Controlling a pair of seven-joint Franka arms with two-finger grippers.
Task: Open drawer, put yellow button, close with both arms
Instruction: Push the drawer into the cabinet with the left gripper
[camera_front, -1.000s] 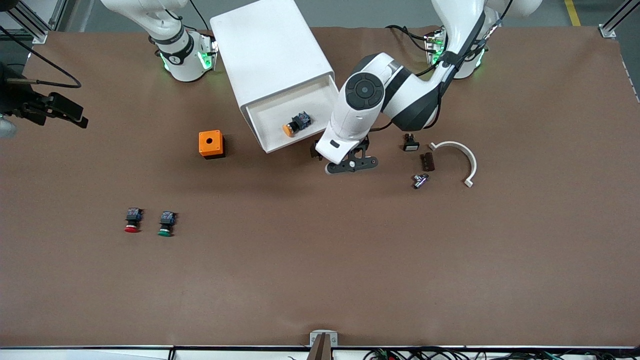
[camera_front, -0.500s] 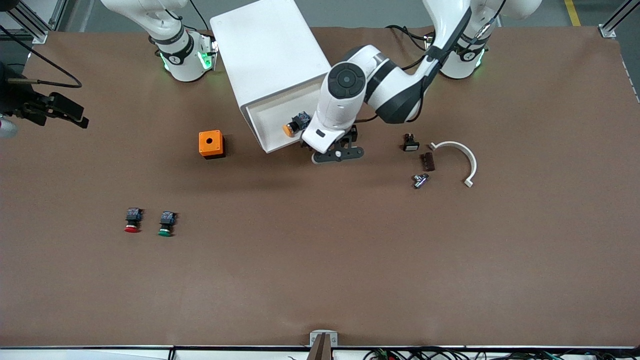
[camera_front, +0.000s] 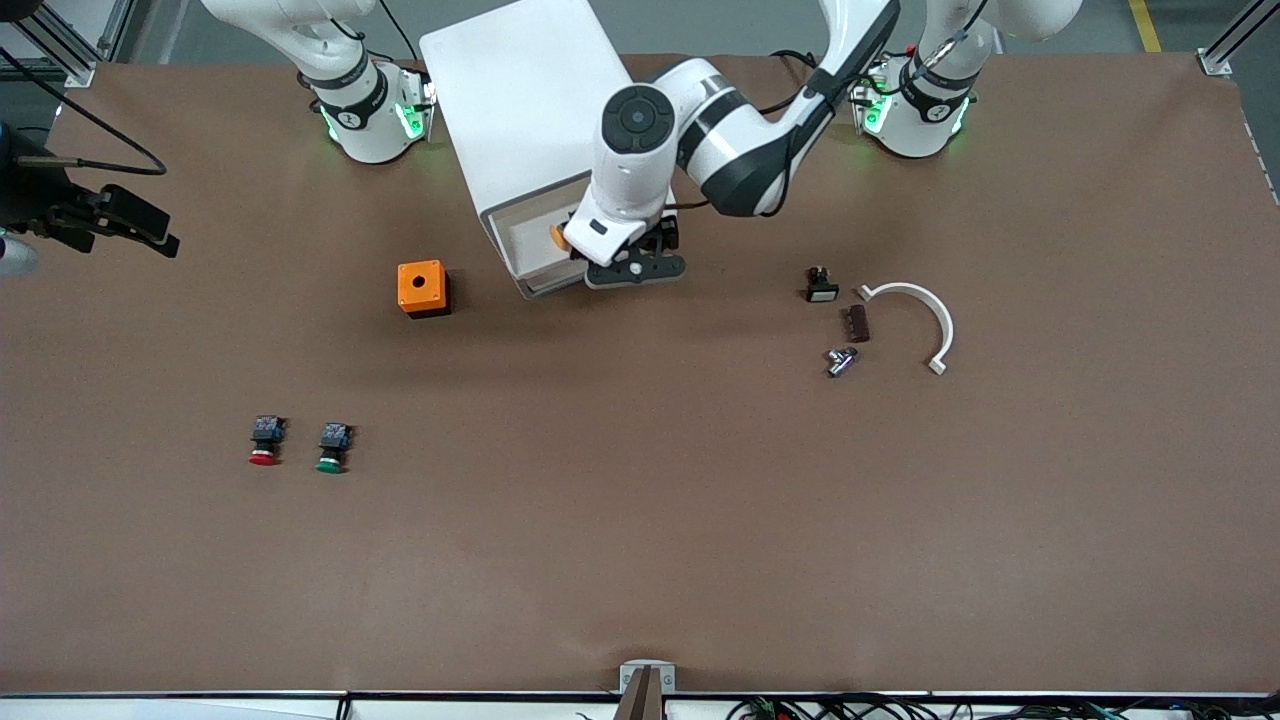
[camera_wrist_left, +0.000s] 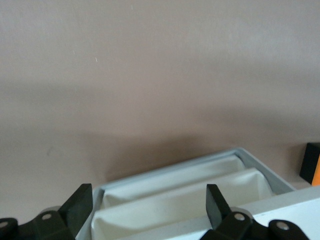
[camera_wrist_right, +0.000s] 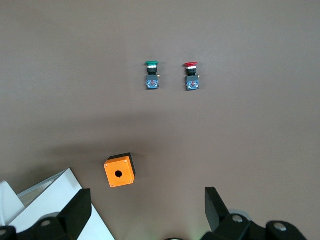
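White boxy cabinet's (camera_front: 545, 110) cream-fronted top drawer (camera_front: 530, 262) still well open, yellow button (camera_front: 557, 236) inside, left gripper (camera_front: 634, 268) spread empty against its front to push, right gripper (camera_wrist_right: 145, 212) waiting, open, over the table.

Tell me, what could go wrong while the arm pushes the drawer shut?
The left gripper is open at the drawer front, pushing alone. The cabinet sits askew and might slide or twist. The yellow button lies near the drawer's front edge and could jam. The right gripper waits over the table's end.
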